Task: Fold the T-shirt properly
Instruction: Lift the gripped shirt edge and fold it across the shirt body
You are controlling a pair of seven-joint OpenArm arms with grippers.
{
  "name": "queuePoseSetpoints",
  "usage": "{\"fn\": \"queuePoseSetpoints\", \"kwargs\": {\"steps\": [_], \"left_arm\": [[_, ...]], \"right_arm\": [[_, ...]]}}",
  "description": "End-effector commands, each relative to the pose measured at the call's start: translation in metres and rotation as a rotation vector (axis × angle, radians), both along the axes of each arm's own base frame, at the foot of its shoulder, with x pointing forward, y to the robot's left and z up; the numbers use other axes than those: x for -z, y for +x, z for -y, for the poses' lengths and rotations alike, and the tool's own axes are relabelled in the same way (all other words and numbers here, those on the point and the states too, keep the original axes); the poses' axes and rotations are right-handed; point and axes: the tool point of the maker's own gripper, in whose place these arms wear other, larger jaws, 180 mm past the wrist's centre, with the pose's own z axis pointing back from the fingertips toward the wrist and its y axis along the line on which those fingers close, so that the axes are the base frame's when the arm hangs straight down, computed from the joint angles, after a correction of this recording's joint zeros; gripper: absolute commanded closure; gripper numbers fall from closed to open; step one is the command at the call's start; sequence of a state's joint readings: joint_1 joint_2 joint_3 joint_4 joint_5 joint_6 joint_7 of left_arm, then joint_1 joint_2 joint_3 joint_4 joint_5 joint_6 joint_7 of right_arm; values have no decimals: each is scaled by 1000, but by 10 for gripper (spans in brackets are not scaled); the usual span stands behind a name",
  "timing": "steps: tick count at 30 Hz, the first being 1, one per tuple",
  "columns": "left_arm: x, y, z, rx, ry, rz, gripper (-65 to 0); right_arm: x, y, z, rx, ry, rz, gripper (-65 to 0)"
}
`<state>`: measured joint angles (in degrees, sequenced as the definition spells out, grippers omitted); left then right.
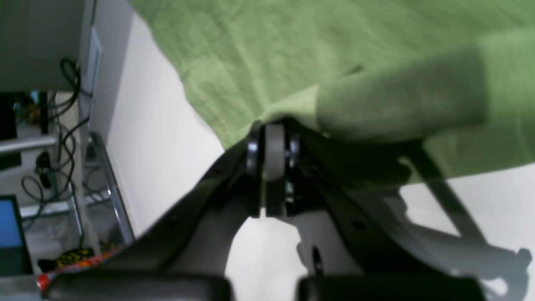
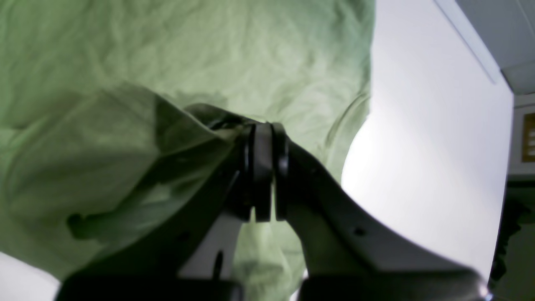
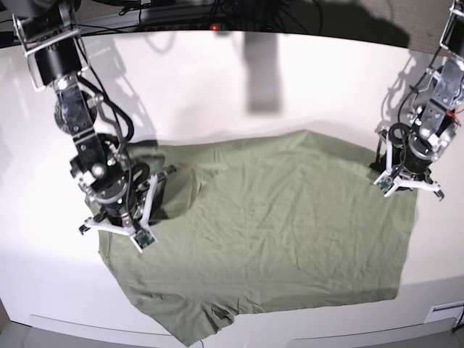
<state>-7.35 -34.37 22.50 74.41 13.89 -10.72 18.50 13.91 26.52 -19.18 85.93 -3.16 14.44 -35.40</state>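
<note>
White worktop [image 3: 239,87] carried the T-shirt [image 3: 275,232], long from nine to three. My right end effector [image 3: 119,217] and left end effector [image 3: 402,177] pinched opposite far corners.

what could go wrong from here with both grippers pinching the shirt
1. The left gripper is shut on just the rim of the T-shirt, so the fabric may slip out when pulled.
2. The right gripper has bunched cloth beside it, which could drag a wrinkle into the fold.
3. The shirt's near corner lies close to the table edge and might slide off.
</note>
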Motion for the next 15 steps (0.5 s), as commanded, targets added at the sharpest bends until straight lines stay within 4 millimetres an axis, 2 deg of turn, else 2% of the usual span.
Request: {"fn": "queuePoseSetpoints", "kwargs": {"steps": [1, 8, 15], "left_arm": [[-18, 17, -9, -17, 14, 60, 0], [-29, 44, -18, -84, 7, 109, 0], [-42, 60, -12, -109, -17, 162, 0]], "right_arm": [[-20, 15, 5, -3, -13, 59, 0], [-23, 34, 23, 38, -32, 57, 0], [-33, 46, 20, 1, -33, 73, 0]]}}
